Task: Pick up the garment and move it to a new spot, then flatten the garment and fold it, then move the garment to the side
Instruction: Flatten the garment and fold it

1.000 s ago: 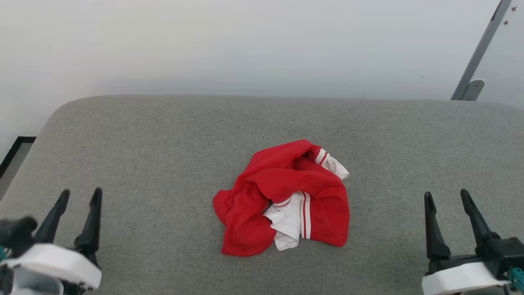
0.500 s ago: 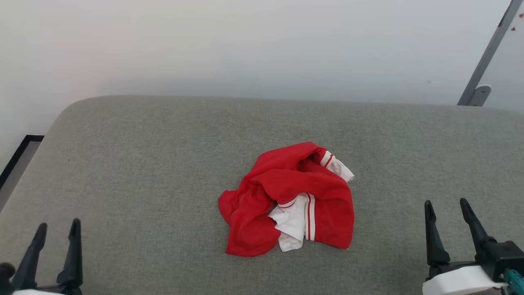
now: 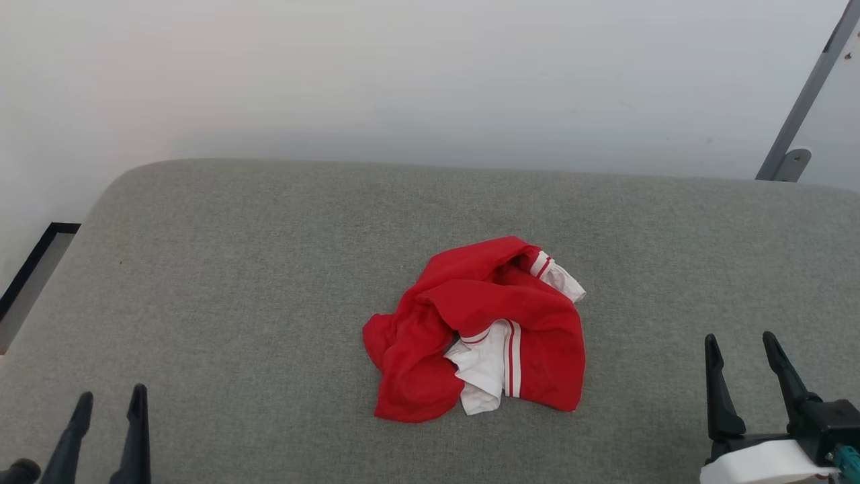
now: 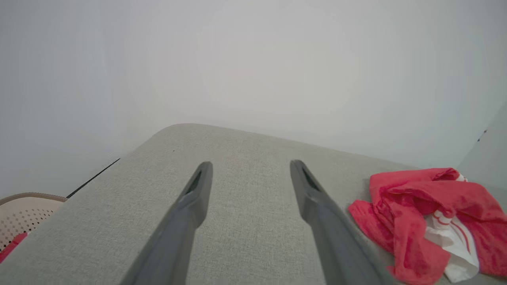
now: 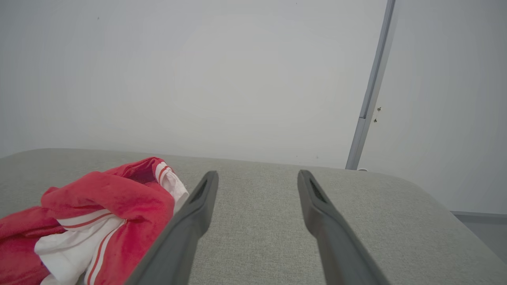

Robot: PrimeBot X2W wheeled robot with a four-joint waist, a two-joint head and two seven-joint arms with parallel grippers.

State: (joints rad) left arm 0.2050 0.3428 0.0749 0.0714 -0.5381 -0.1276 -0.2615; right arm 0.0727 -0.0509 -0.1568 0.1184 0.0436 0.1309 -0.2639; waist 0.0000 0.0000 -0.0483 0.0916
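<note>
The garment [image 3: 478,329] lies crumpled in a red heap with white sleeve parts and red-striped trim, near the middle of the grey cushioned surface [image 3: 269,269]. Its lettering is hidden in the folds. My left gripper [image 3: 111,403] stands open at the lower left, far to the left of the heap, nothing between its fingers. My right gripper [image 3: 739,346] stands open at the lower right, well right of the heap and empty. The left wrist view has the garment [image 4: 427,221] at the right of the left gripper [image 4: 250,168]. In the right wrist view the garment [image 5: 99,209] is left of the right gripper [image 5: 256,177].
A pale wall [image 3: 430,81] rises behind the cushion's far edge. A grey metal post [image 3: 803,101] with a bracket stands at the back right. A perforated beige basket [image 4: 23,213] sits beyond the cushion's left edge. A dark floor strip [image 3: 33,262] runs along the left.
The whole head view has shifted, so the camera has moved. My left gripper now sits lower in the view, with only its fingers visible. The garment lies as before.
</note>
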